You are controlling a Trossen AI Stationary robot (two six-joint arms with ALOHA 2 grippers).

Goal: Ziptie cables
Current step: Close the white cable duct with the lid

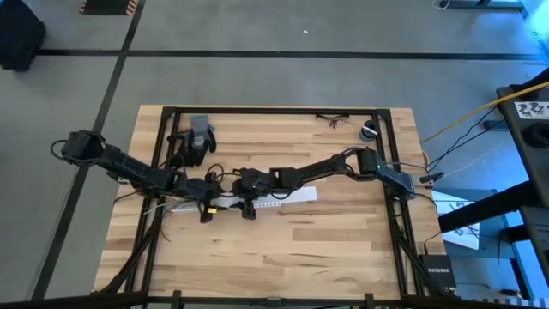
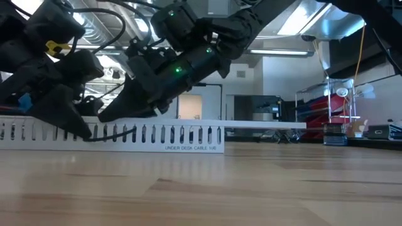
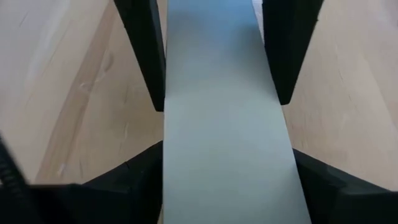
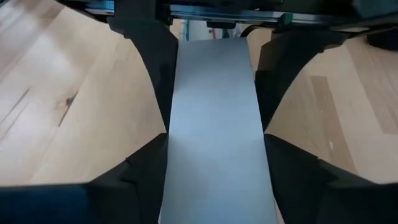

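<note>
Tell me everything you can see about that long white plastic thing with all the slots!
The white channel looks like smooth plastic, long and straight, lying flat on the wooden table near its middle. Its side wall is a row of upright slots, printed "UNDER DESK CABLE". Its top is plain and flat. The left gripper and right gripper each straddle it, fingers along both sides.

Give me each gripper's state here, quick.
Left gripper: straddles the white channel, a finger at each side wall; grip cannot be told.
Right gripper: same, straddling the channel farther along; cannot be told.
</note>
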